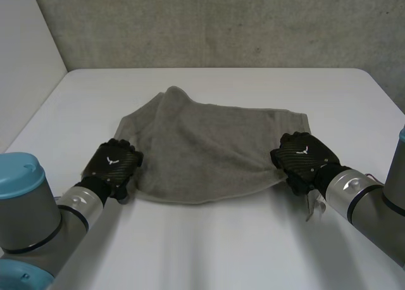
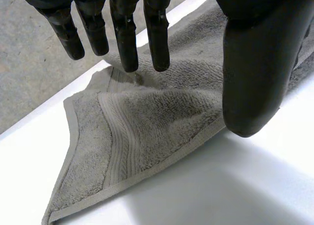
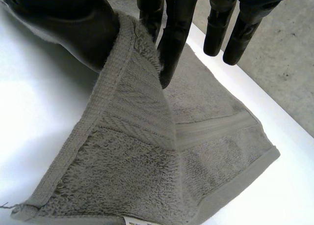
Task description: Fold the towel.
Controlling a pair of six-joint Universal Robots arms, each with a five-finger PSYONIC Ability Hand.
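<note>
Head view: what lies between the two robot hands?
The towel lies between the left robot hand and the right robot hand; the head view shows it.

I count one grey terry-cloth towel (image 1: 209, 151) and one flat white tabletop (image 1: 209, 252). There is a black, fingered left hand (image 1: 112, 166) and a matching right hand (image 1: 302, 156), so two hands in all. A grey-jointed left arm (image 1: 44, 217) and a right arm (image 1: 357, 198) make two arms, one for each hand. On the towel's hem I see one small white label (image 3: 140, 221). Behind it all is one rough grey wall (image 1: 221, 24).
</note>
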